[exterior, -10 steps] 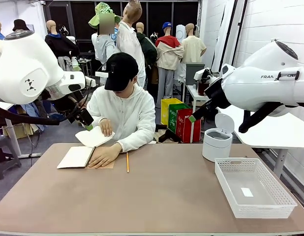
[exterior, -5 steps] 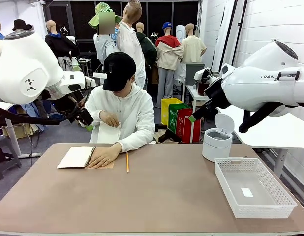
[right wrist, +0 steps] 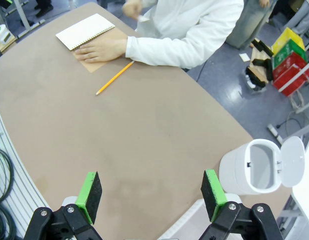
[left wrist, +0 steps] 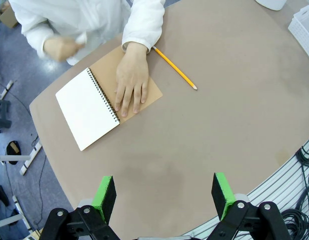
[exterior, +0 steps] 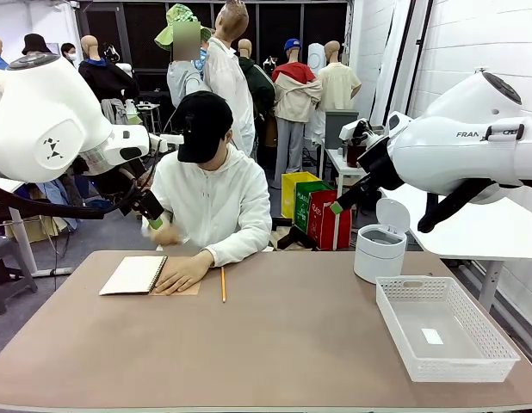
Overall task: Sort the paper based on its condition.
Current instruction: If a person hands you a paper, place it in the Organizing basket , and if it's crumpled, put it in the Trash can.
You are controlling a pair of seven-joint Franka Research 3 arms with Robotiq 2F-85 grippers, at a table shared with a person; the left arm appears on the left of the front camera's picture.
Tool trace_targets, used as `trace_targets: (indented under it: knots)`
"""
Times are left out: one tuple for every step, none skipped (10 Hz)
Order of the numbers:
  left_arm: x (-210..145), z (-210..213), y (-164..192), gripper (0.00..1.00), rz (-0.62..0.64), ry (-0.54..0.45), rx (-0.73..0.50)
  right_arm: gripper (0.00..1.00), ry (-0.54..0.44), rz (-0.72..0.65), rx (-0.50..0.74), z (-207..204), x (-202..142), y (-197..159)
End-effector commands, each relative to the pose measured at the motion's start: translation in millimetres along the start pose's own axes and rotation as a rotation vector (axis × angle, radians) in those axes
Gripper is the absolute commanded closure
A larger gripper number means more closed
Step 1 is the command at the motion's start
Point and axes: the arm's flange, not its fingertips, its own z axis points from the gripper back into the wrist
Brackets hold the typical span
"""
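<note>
The person's raised fist [exterior: 167, 233] is closed around the paper, of which a small white wad [left wrist: 82, 38] peeks out; the rest is hidden. Their other hand [exterior: 182, 273] presses flat on the open spiral notebook [exterior: 133, 274] [left wrist: 87, 114]. My left gripper [exterior: 151, 212] hangs open above the table's far left, close to that fist, and the left wrist view looks down on the notebook past my left gripper [left wrist: 163, 192]. My right gripper [exterior: 345, 200] [right wrist: 150, 192] is open and high above the table's right side, holding nothing.
A yellow pencil [exterior: 223, 284] [right wrist: 114, 77] lies right of the notebook. A white mesh basket [exterior: 460, 366] with a tiny label [exterior: 432, 336] stands at the near right. A small white bin [exterior: 380, 252] [right wrist: 257, 172] with its lid up stands behind it.
The person lifted a loose sheet off the notebook, held it upright, and now has it balled in a fist. Neither arm has moved.
</note>
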Motion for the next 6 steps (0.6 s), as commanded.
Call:
trace_targets:
  knots:
    - [0.3,0.3,0.7,0.00,0.001,-0.005,0.001,0.00,0.009,0.007,-0.002,1.0,0.1,-0.5]
    - [0.3,0.3,0.7,0.00,0.001,-0.005,0.001,0.00,0.009,0.007,-0.002,1.0,0.1,-0.5]
    - [0.3,0.3,0.7,0.00,0.001,-0.005,0.001,0.00,0.009,0.007,-0.002,1.0,0.1,-0.5]
    - [0.3,0.3,0.7,0.00,0.001,-0.005,0.001,0.00,0.009,0.007,-0.002,1.0,0.1,-0.5]
    - [0.3,0.3,0.7,0.00,0.001,-0.005,0.001,0.00,0.009,0.007,-0.002,1.0,0.1,-0.5]
    - [0.3,0.3,0.7,0.00,0.001,-0.005,0.001,0.00,0.009,0.007,-0.002,1.0,0.1,-0.5]
